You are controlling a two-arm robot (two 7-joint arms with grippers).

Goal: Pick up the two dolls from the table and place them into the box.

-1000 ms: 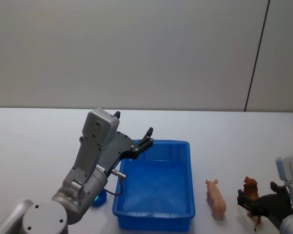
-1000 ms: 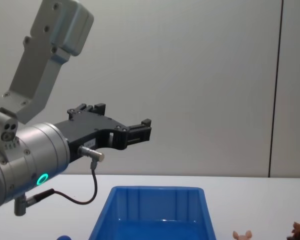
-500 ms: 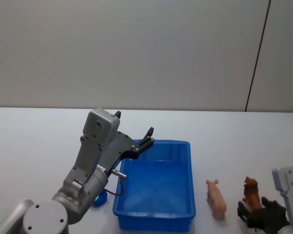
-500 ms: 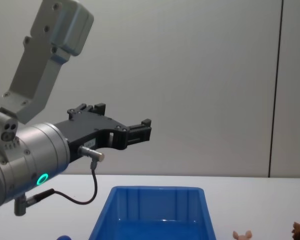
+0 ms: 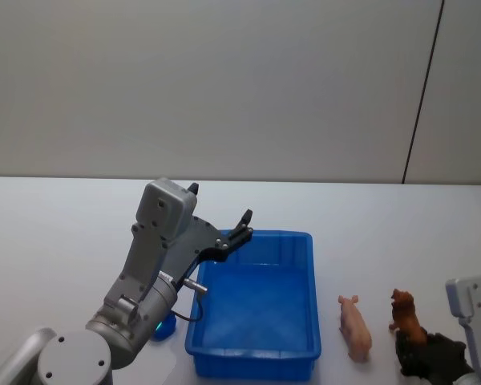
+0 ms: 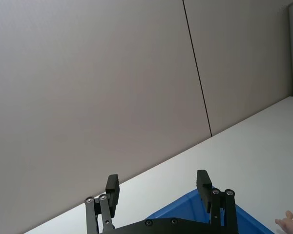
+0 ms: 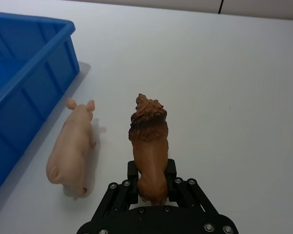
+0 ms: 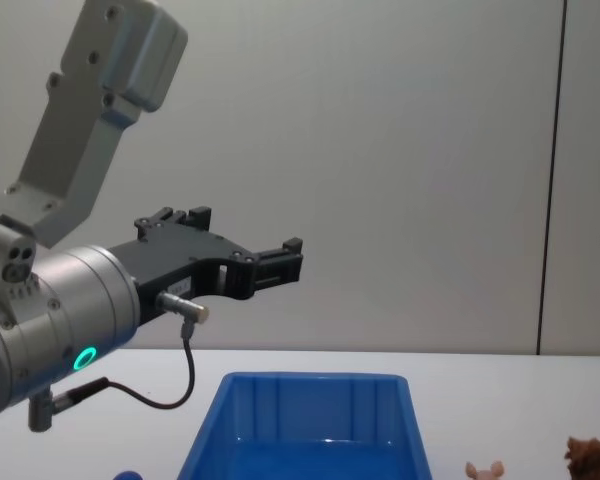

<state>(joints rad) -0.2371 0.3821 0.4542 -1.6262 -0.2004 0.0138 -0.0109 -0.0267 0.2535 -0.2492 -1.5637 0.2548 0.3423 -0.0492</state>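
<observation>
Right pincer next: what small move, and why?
Probably lift the brown doll straight up: the right pincer is shut on its rear, and the pink pig stands close beside, between it and the box. Left pincer hangs open above the box.

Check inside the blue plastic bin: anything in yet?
Only bare blue floor in the bright blue plastic bin; pale pink toy pig and reddish-brown toy lion are outside. Left tool hides its far-left corner.

Soft, even light from above fills the scene, bright on the white table [image 7: 234,73]. The pink doll [image 7: 71,151] and the box [image 7: 39,83] drop only faint, soft-edged shadows beside them, and the box floor shows a pale sheen. The brown doll [image 7: 147,141] held by the right gripper [image 7: 149,180] is evenly lit.
</observation>
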